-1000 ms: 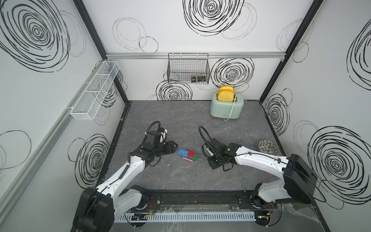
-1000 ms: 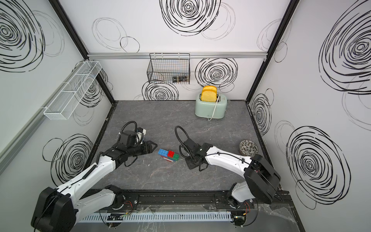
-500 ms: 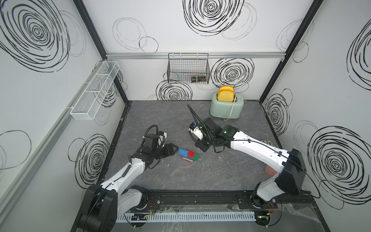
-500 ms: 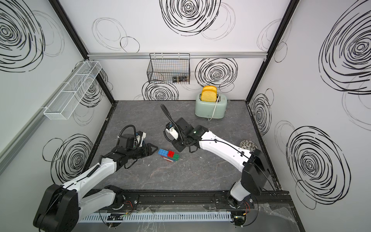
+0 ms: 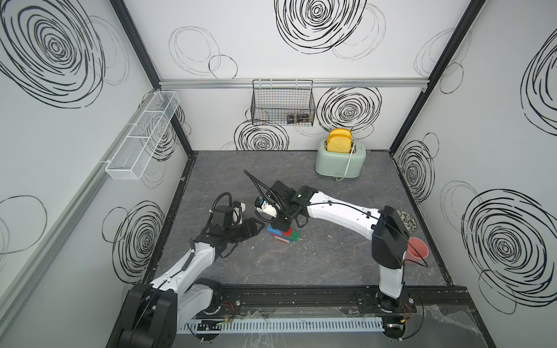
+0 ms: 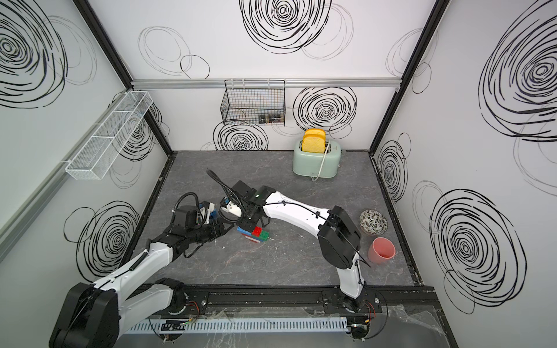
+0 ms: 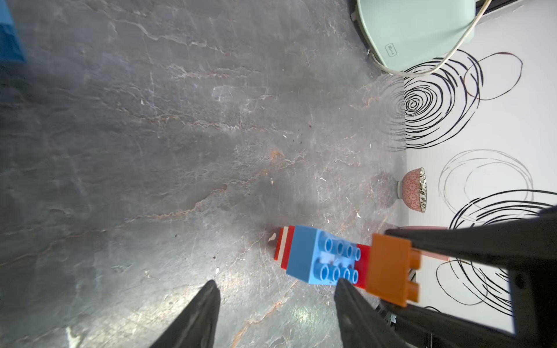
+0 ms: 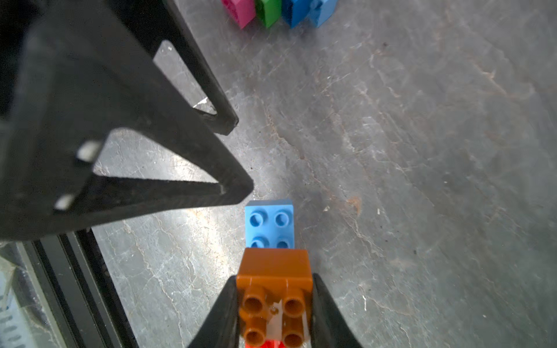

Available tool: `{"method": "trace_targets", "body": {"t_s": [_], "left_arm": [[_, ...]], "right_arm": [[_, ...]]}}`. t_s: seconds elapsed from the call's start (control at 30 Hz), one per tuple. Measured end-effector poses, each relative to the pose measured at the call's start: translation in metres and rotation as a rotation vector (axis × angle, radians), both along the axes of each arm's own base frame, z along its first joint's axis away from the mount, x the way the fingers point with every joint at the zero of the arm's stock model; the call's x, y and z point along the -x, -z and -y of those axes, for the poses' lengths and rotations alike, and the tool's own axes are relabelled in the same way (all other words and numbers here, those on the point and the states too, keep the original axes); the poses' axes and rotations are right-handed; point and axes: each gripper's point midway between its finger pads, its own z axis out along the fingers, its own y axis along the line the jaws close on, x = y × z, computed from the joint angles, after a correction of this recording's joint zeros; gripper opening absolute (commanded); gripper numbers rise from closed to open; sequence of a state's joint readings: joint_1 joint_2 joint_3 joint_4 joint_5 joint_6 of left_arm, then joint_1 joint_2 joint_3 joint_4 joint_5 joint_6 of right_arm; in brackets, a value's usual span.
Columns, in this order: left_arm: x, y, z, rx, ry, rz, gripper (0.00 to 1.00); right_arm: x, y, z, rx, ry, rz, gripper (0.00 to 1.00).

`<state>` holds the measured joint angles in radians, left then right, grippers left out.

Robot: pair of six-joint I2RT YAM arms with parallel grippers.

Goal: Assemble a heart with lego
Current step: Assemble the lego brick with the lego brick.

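A small lego build lies mid-floor: a light blue brick on a red and white base, with red and green bricks beside it. My right gripper is shut on an orange brick, held just past the blue brick over the red part. I cannot tell whether the two touch. My left gripper stands open low at the build's left end, its fingers empty. In both top views the right gripper covers the orange brick.
Loose pink, green and blue bricks lie beyond the left gripper. A mint toaster with toast stands at the back right. A pink cup and a patterned bowl sit by the right wall. A wire basket hangs on the back wall.
My right arm swung up from the build's right side, passed behind it, and came down onto the build. The left gripper drew back slightly from the build's left end.
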<state>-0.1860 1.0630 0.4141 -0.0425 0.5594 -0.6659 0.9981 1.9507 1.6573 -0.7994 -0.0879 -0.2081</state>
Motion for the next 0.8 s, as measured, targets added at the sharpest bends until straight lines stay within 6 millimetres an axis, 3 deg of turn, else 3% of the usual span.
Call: {"method": "trace_targets", "body": {"t_s": [0.2, 0.8], "left_arm": [[-0.003, -0.002, -0.003, 0.01, -0.015, 0.004, 0.66], [0.001, -0.005, 0.01, 0.099, 0.021, 0.026, 0.69]], "right_arm": [[0.001, 0.012, 0.004, 0.057, -0.016, 0.002, 0.31], [-0.001, 0.004, 0.008, 0.03, 0.035, -0.035, 0.3]]}}
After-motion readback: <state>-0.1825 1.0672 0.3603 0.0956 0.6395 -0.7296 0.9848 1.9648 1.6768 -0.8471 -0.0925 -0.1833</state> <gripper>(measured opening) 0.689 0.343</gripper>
